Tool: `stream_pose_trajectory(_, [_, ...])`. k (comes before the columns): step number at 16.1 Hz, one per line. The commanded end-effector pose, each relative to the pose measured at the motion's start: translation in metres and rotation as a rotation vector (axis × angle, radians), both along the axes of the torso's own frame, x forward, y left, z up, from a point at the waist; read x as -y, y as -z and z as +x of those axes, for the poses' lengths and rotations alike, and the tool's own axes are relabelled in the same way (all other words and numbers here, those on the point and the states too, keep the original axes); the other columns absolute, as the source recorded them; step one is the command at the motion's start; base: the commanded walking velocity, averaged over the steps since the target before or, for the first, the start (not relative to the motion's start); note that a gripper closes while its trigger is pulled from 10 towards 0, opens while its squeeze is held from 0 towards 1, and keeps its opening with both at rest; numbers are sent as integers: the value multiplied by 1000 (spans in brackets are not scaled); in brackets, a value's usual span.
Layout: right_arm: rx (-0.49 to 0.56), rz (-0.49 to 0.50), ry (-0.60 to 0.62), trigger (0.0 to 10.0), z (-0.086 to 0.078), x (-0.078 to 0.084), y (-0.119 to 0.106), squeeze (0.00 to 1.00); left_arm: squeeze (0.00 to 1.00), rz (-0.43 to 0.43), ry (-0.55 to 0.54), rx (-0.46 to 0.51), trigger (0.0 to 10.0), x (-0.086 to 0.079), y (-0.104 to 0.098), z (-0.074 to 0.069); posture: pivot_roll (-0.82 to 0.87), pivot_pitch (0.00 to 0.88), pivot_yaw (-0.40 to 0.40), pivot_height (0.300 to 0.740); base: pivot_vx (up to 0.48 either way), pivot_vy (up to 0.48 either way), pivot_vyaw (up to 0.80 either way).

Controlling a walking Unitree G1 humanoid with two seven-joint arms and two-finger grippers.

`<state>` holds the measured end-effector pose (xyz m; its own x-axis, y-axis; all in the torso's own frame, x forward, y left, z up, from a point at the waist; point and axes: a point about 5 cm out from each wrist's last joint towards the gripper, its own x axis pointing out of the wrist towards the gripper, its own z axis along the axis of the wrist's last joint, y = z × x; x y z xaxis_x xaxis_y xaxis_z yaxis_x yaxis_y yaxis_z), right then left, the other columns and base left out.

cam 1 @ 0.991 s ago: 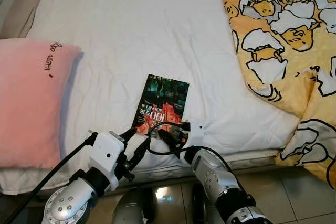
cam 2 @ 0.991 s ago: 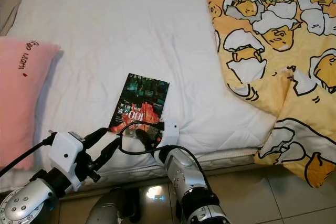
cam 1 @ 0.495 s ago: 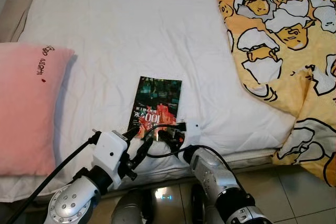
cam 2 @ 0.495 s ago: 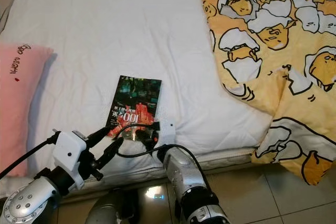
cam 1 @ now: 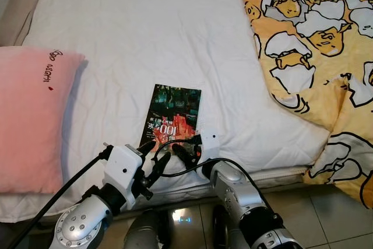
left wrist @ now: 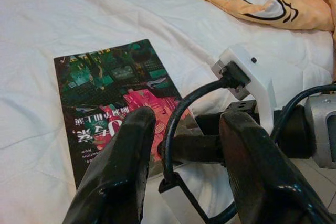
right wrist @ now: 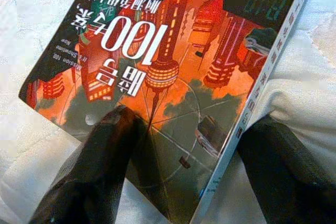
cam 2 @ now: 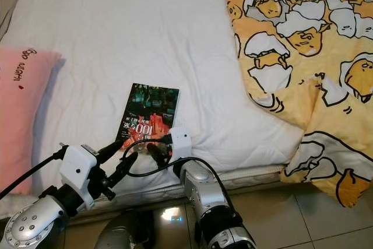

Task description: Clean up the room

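Note:
A paperback book [cam 1: 173, 115] with a dark green and red cover lies flat on the white bed sheet [cam 1: 145, 27], close to the bed's near edge. My right gripper [cam 1: 182, 148] is open at the book's near end. In the right wrist view one finger [right wrist: 105, 156] rests on the cover and the other sits on the sheet just past the spine. My left gripper [cam 1: 156, 151] is open just left of it, near the book's near-left corner. In the left wrist view the book [left wrist: 105, 87] lies beyond the left gripper [left wrist: 189, 121], with the right gripper's cable between its fingers.
A pink pillow [cam 1: 29, 121] lies on the bed's left side. A yellow cartoon-print blanket [cam 1: 315, 39] covers the right side and hangs over the mattress edge. Tiled floor [cam 1: 326, 214] shows below the bed at the right.
The camera view has shifted slightly. My right gripper has turned a little at the book's near end. The left gripper and the book have stayed about where they were.

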<state>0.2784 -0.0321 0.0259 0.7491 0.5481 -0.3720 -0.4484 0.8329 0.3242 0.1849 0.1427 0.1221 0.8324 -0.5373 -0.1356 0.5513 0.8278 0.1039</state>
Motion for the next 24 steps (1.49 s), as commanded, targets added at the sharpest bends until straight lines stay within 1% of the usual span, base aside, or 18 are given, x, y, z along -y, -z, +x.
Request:
stream_pose_trajectory(1, [-163, 88, -49, 10000, -55, -45, 25, 0, 0, 7, 4, -28, 10000, 1, 7, -3, 54, 245, 10, 740, 0, 0, 0])
stream_pose_trajectory(2, [-147, 53, -61, 10000, -56, -46, 25, 0, 0, 7, 4, -29, 10000, 1, 7, -3, 54, 245, 10, 740, 0, 0, 0])
stream_pose_trajectory(3, [-142, 50, -65, 10000, -56, -46, 24, 0, 0, 7, 4, -30, 10000, 1, 7, -3, 54, 245, 10, 740, 0, 0, 0])
stream_pose_trajectory(4, [-144, 103, -66, 10000, -56, -50, 18, 0, 0, 8, 3, -32, 10000, 0, 7, -4, 55, 246, 9, 740, 0, 0, 0])
stream_pose_trajectory(6, [-126, 148, -80, 10000, -54, -56, 5, 0, 0, 10, 2, -34, 10000, 0, 7, -5, 59, 246, 8, 740, 0, 0, 0])
stream_pose_trajectory(7, [-104, 135, -103, 10000, -56, -59, -3, 0, 0, 10, 1, -33, 10000, -1, 7, -5, 59, 245, 7, 740, 0, 0, 0])
stream_pose_trajectory(10, [-126, 108, -146, 10000, -65, -67, -3, 0, 0, 10, 7, -38, 10000, 0, 9, -6, 49, 246, 0, 740, 0, 0, 0])
stream_pose_trajectory(11, [-139, 107, -167, 10000, -68, -71, -5, 0, 0, 9, 12, -38, 10000, 1, 9, -6, 50, 246, -2, 740, 0, 0, 0])
stream_pose_trajectory(12, [-167, 125, -155, 10000, -66, -69, -4, 0, 0, 8, 12, -36, 10000, 2, 9, -5, 53, 246, -3, 740, 0, 0, 0])
stream_pose_trajectory(14, [-229, 191, -129, 10000, -63, -68, -4, 0, 0, 10, 12, -35, 10000, 1, 9, -4, 53, 246, -2, 740, 0, 0, 0])
stream_pose_trajectory(15, [-254, 210, -131, 10000, -62, -70, -2, 0, 0, 11, 14, -36, 10000, 1, 9, -4, 53, 245, 2, 740, 0, 0, 0])
stream_pose_trajectory(16, [-290, 242, -136, 10000, -59, -76, -1, 0, 0, 13, 16, -34, 10000, 1, 8, -4, 53, 245, 5, 740, 0, 0, 0])
stream_pose_trajectory(17, [-299, 262, -138, 10000, -57, -79, -3, 0, 0, 14, 17, -33, 10000, 1, 8, -3, 53, 245, 5, 740, 0, 0, 0])
stream_pose_trajectory(18, [-299, 285, -139, 0, -55, -82, -7, 0, 0, 16, 18, -31, 10000, 1, 8, -3, 53, 245, 5, 740, 0, 0, 0])
stream_pose_trajectory(20, [-300, 318, -152, 0, -53, -88, -15, 0, 0, 20, 16, -29, 10000, 0, 8, -3, 67, 245, 8, 740, 0, 0, 0])
stream_pose_trajectory(22, [-291, 368, -182, 0, -55, -94, -38, 0, 0, 24, 12, -29, 10000, -2, 7, -4, 64, 247, 4, 740, 0, 0, 0])
stream_pose_trajectory(23, [-290, 373, -197, 0, -56, -96, -46, 0, 0, 25, 10, -30, 10000, -2, 8, -4, 59, 246, 3, 740, 0, 0, 0])
stream_pose_trajectory(24, [-299, 372, -199, 0, -56, -97, -48, 0, 0, 24, 11, -31, 10000, -2, 8, -4, 59, 246, 3, 740, 0, 0, 0])
